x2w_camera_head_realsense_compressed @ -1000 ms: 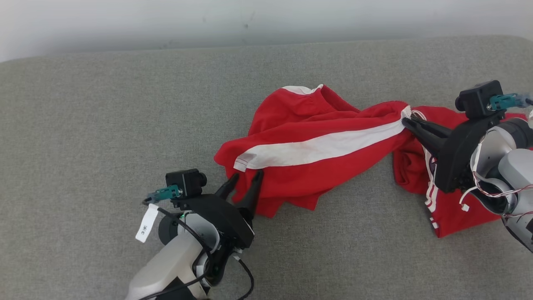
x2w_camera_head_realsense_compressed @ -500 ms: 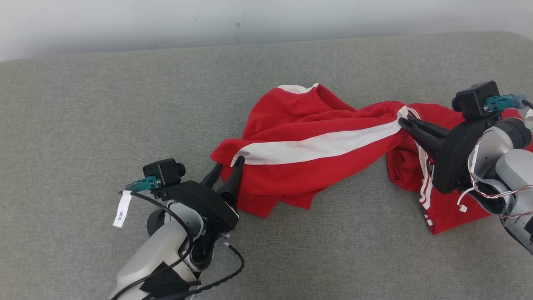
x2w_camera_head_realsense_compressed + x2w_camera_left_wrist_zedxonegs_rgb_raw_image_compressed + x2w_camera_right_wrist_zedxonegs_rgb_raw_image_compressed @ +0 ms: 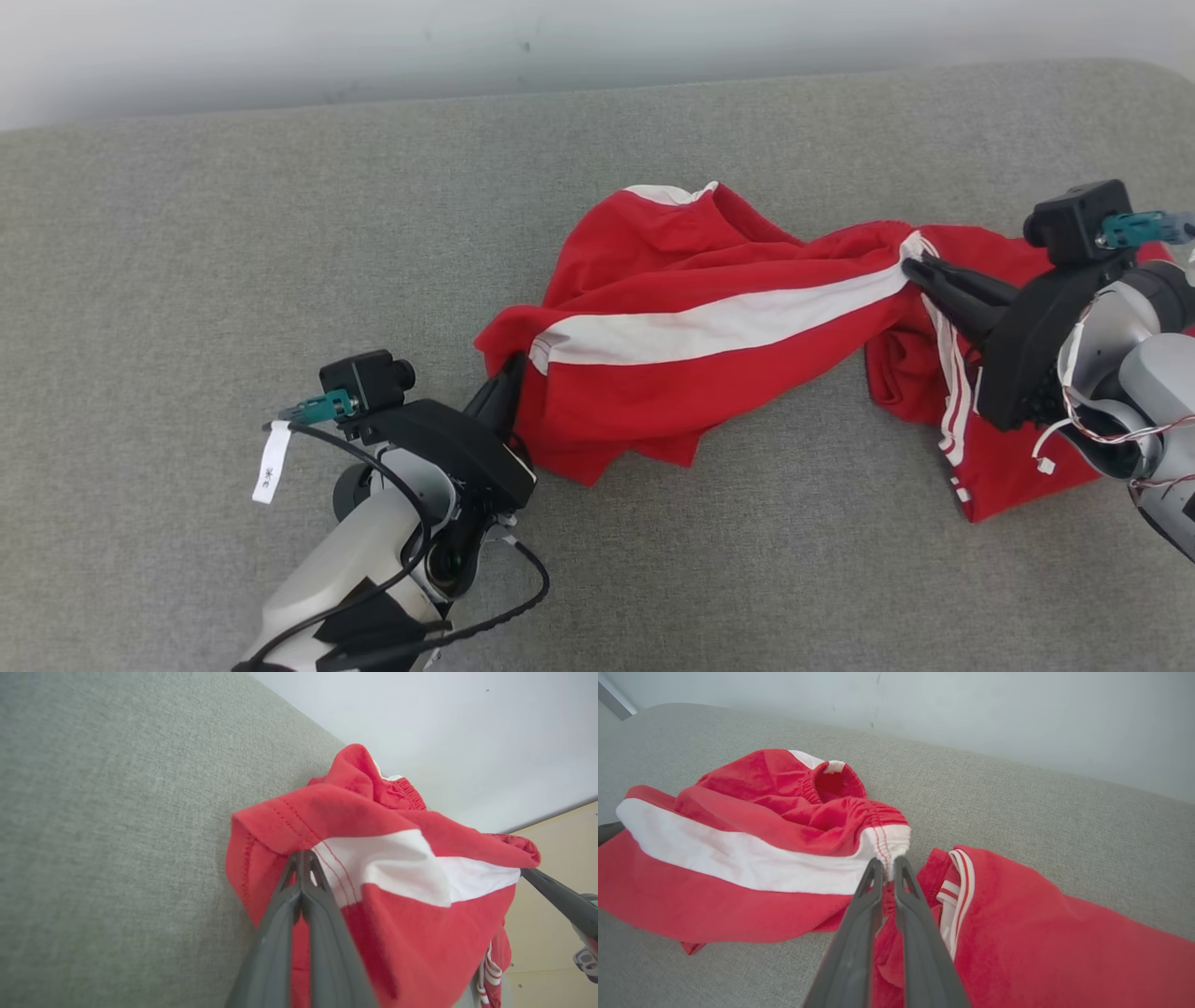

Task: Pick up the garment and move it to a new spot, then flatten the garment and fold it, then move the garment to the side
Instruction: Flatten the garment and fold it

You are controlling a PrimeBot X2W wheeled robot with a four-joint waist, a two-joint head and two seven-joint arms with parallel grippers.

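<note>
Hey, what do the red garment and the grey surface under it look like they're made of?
Red garment: soft matte knit, probably cotton or a blend; it drapes in loose folds, looks faintly fuzzy, and its waistband is gathered elastic. Grey surface: matte woven upholstery cloth, by its fine flecked weave; likely padded, given the rounded corner.

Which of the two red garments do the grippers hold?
The garment with the broad white band, pinched at both its ends; the other garment, with thin white stripes, lies unheld.
</note>
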